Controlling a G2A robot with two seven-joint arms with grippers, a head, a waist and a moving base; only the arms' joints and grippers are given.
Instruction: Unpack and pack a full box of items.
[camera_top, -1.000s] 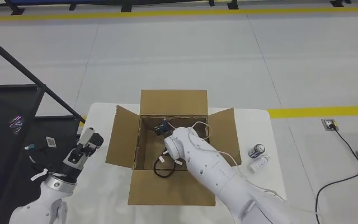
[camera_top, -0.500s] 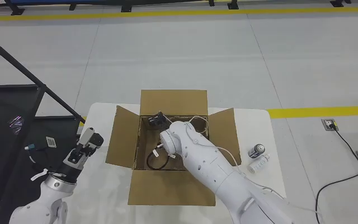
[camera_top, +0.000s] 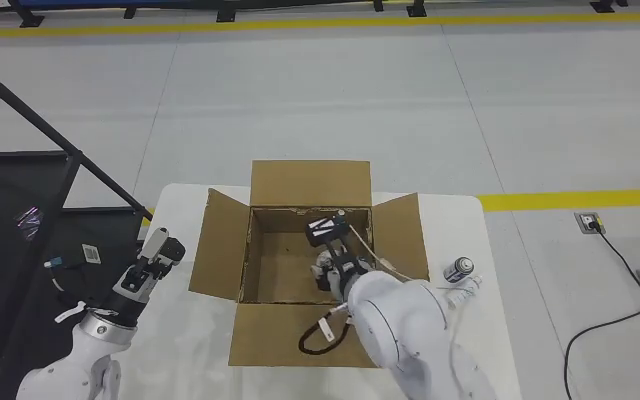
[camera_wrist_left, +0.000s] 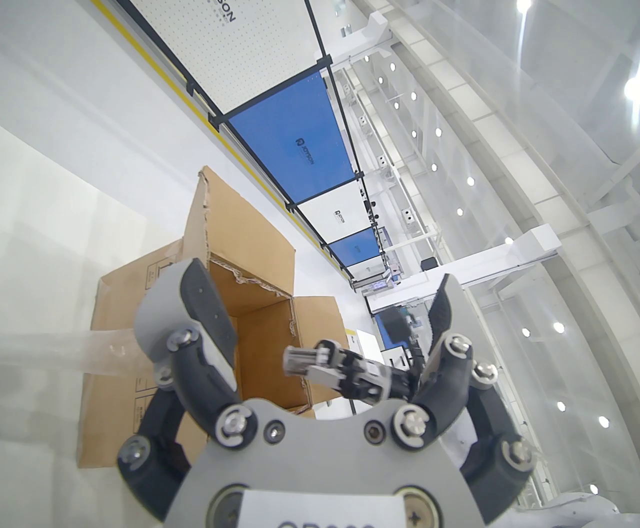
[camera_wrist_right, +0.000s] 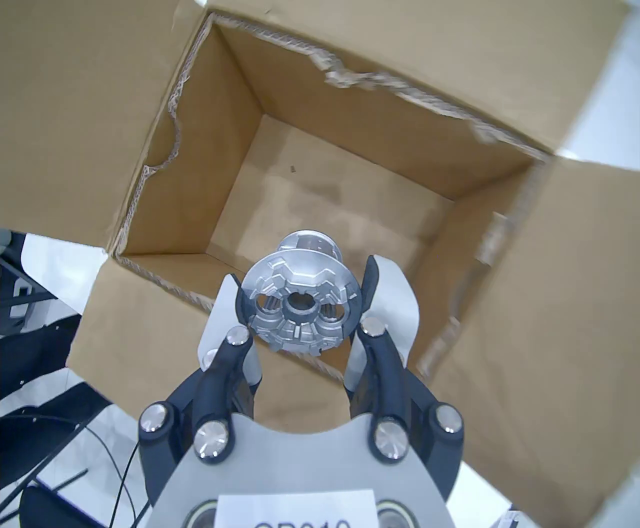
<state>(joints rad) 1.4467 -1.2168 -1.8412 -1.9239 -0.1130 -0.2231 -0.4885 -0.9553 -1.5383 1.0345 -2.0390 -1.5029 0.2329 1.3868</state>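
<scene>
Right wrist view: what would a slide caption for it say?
Right gripper holds a flanged metal hub over the open cardboard box.

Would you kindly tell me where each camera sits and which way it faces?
Top view: above the arms, looking down at the open box on the table; both arms show.
Left wrist view: on that wrist, tilted up past the box towards the ceiling; open left pincer shows.
Right wrist view: on that wrist, looking down into the box; right pincer grips a metal part.
Shared: all see the box.
</scene>
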